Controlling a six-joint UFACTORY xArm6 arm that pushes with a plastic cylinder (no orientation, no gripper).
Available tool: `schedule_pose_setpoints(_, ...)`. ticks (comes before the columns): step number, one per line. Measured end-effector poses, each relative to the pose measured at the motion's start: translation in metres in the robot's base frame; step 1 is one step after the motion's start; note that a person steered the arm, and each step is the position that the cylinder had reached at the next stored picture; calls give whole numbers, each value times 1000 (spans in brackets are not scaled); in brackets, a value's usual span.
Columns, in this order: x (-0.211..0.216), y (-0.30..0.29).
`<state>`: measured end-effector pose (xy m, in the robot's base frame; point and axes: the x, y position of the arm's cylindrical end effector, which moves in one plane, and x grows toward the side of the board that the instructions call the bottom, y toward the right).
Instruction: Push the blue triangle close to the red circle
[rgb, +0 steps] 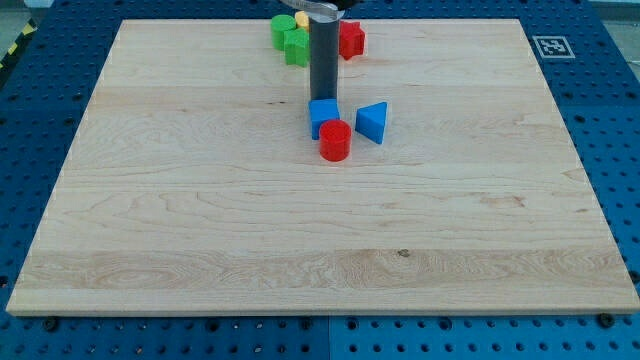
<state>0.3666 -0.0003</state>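
Observation:
The blue triangle (372, 122) lies on the wooden board just right of centre in the upper half. The red circle (335, 140), a short cylinder, sits a little to its lower left with a small gap between them. A blue cube (323, 115) touches the red circle's upper left side. My rod comes down from the view's top and my tip (323, 98) stands at the far edge of the blue cube, to the left of the blue triangle.
Near the board's top edge behind the rod sit a green block (283, 30), a second green block (296, 46), a yellow block (302, 20) and a red block (351, 39). A fiducial marker (551, 45) lies off the board's top right corner.

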Motion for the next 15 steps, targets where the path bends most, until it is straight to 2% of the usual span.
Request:
schedule_pose_setpoints(2, -7, 9)
schedule_pose_setpoints(5, -12, 119)
schedule_pose_setpoints(7, 13, 112)
schedule_pose_setpoints(15, 23, 60)
